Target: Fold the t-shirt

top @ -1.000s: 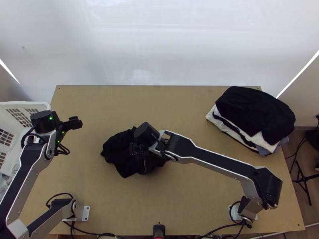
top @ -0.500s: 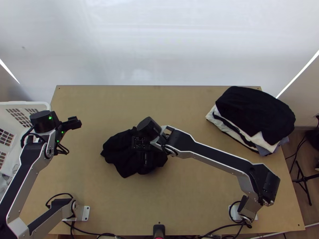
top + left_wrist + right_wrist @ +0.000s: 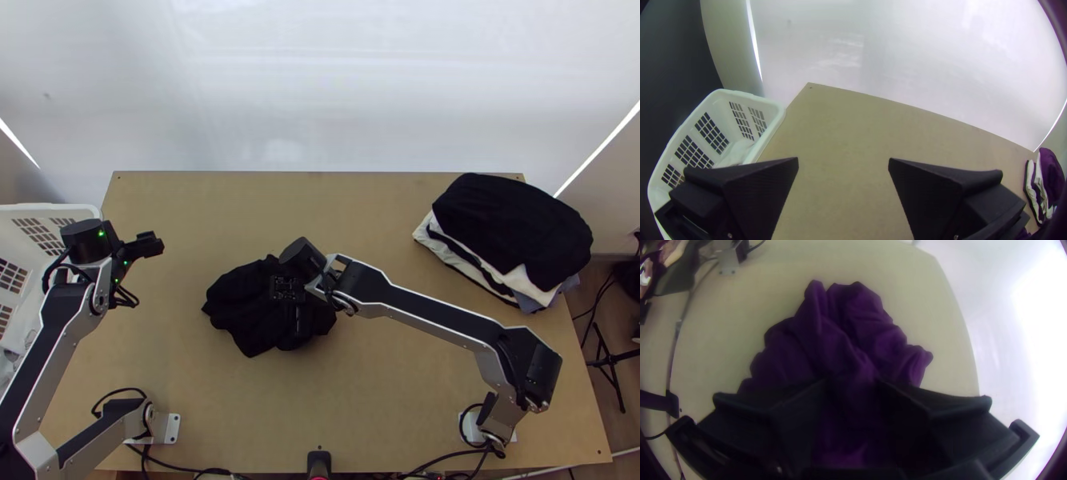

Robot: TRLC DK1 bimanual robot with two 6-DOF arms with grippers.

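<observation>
The right arm [image 3: 424,308] has shifted a little since the earliest top view: its wrist sits slightly farther from the tabletop's near edge and a touch more toward its own side. The t-shirt [image 3: 244,308] lies bunched in a dark heap on the tabletop [image 3: 360,416], left of the middle. The right pincer [image 3: 852,384] is over it, fingers partly parted, with cloth visible between them and no clear sign of a grip. The left pincer [image 3: 843,162] is wide open and holds nothing, well apart from the shirt, on the basket's side.

The step in hand looks to be finding a good hold to open the heap out. It would be best to close on a single raised ridge or a loose edge, such as a hem or sleeve end, rather than a thick wad, which would lift everything as one lump. After that, a slow lift should let the folds drop and show a second edge for the left pincer to take.

Against the earlier top views, the heap's outline looks much the same despite the wrist's shift, and the left arm [image 3: 60,336] has hardly moved.
</observation>
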